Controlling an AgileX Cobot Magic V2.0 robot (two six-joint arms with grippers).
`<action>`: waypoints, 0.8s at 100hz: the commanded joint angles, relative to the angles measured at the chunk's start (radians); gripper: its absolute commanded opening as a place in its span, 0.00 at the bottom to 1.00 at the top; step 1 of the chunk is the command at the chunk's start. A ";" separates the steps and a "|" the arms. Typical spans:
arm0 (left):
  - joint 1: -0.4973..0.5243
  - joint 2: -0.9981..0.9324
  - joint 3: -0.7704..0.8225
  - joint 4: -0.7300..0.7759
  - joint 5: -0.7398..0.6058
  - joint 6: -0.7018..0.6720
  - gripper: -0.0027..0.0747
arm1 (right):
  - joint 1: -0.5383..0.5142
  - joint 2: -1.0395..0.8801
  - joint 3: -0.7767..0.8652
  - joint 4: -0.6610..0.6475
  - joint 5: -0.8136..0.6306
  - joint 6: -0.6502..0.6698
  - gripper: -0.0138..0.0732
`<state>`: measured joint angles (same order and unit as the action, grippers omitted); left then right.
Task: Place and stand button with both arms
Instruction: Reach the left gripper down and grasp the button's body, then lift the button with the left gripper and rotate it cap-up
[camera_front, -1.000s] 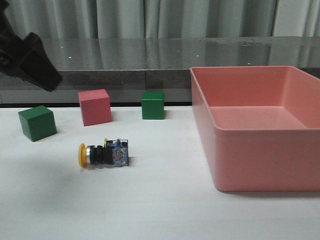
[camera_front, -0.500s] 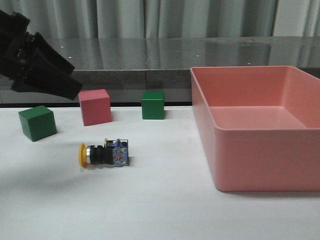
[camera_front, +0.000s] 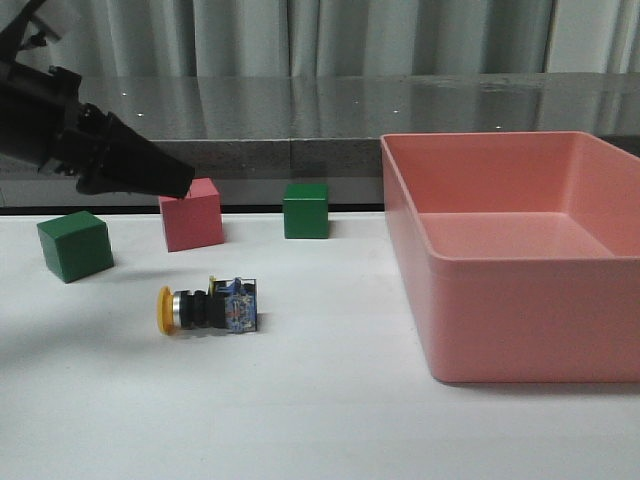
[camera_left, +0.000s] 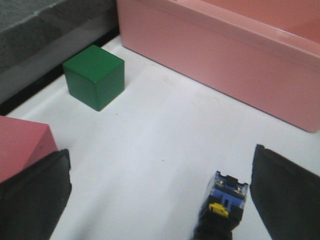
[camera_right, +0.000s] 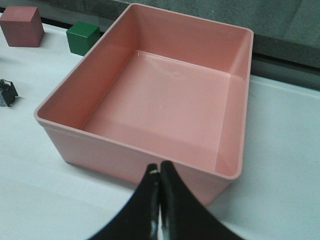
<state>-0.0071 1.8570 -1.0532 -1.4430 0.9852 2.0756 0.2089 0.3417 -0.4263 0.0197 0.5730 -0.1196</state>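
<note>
Jaws: left gripper (camera_left: 160, 200) spread wide, right gripper (camera_right: 160, 200) clenched empty. Button (camera_front: 208, 308) lies sideways, cap at 9 o'clock; small, rigid, likely rolls; grip black body.

So there's a big pink bin (camera_front: 520, 255) sitting on the right side of the white table (camera_front: 330, 420), open side up, and you can see straight down to its bare floor. Over on the left there are 3 cubes near the back edge: a green cube (camera_front: 74, 245) farthest left, a pink cube (camera_front: 191, 214) next to it, and a second green cube (camera_front: 305, 210) toward the middle, all apart from each other. Behind the table runs a dark glossy ledge (camera_front: 320, 110) with grey curtains (camera_front: 300, 35) hanging above it.
</note>
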 joint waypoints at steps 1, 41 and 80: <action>0.000 -0.021 -0.025 0.006 0.122 0.069 0.93 | -0.005 0.007 -0.026 -0.006 -0.069 -0.001 0.09; -0.004 0.090 -0.025 0.033 0.135 0.167 0.93 | -0.005 0.007 -0.026 -0.006 -0.070 -0.001 0.09; -0.070 0.163 -0.025 0.094 0.044 0.169 0.92 | -0.005 0.007 -0.026 -0.007 -0.070 -0.001 0.09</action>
<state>-0.0659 2.0544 -1.0569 -1.3168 1.0023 2.2411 0.2089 0.3417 -0.4263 0.0197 0.5730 -0.1196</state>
